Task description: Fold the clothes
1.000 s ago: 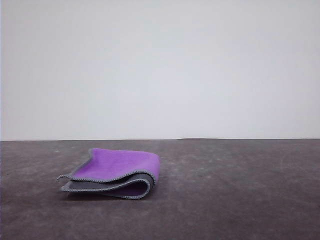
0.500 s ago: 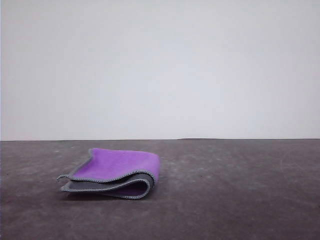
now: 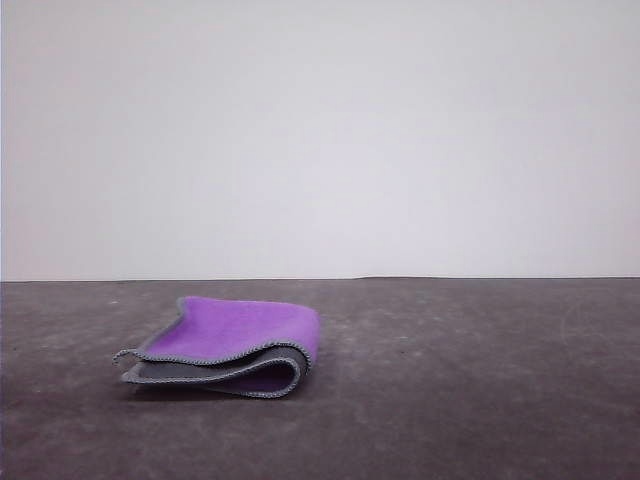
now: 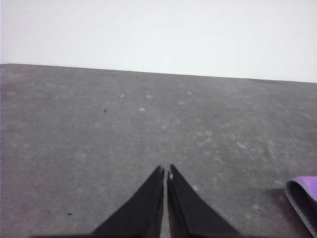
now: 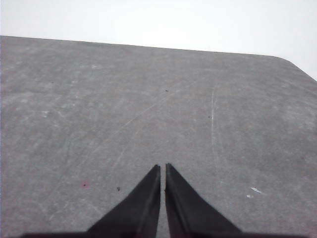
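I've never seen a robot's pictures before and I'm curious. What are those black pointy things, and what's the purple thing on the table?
These pictures come from a robot with two arms. One camera looks forward over a dark grey table. On it lies a small cloth, purple on top and dark grey underneath, folded over itself. The other two cameras sit on the robot's wrists, like a camera strapped to your hand. The black pointy shapes are each arm's fingers, used for grabbing. The left gripper has its fingers pressed together with nothing in them, and a corner of the cloth peeks in beside it. The right gripper is shut too, holding nothing, above bare table. So nothing is being held right now.
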`<state>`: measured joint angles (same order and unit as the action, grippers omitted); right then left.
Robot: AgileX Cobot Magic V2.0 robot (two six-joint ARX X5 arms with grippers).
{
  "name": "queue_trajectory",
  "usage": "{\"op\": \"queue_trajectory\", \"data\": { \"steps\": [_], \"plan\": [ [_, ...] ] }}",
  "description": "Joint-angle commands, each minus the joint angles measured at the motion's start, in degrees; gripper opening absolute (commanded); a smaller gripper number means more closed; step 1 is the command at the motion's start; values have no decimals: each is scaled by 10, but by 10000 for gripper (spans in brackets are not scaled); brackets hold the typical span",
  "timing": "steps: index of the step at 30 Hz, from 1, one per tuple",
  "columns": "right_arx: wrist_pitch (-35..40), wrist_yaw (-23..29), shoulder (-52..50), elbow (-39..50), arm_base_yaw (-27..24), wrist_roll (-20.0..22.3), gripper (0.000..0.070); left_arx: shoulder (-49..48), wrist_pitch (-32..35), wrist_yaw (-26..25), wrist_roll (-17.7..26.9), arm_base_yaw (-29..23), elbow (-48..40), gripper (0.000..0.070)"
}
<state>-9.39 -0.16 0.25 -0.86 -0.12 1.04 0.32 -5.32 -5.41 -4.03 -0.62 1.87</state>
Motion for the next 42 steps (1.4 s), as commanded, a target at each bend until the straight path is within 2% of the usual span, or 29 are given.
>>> {"op": "queue_trajectory", "data": {
  "steps": [1,42],
  "plan": [
    [6,2,0,2,-1,-8,16,-1,6,1,5,0,-12,0],
    [6,2,0,2,-1,-8,16,-1,6,1,5,0,-12,0]
  ]
}}
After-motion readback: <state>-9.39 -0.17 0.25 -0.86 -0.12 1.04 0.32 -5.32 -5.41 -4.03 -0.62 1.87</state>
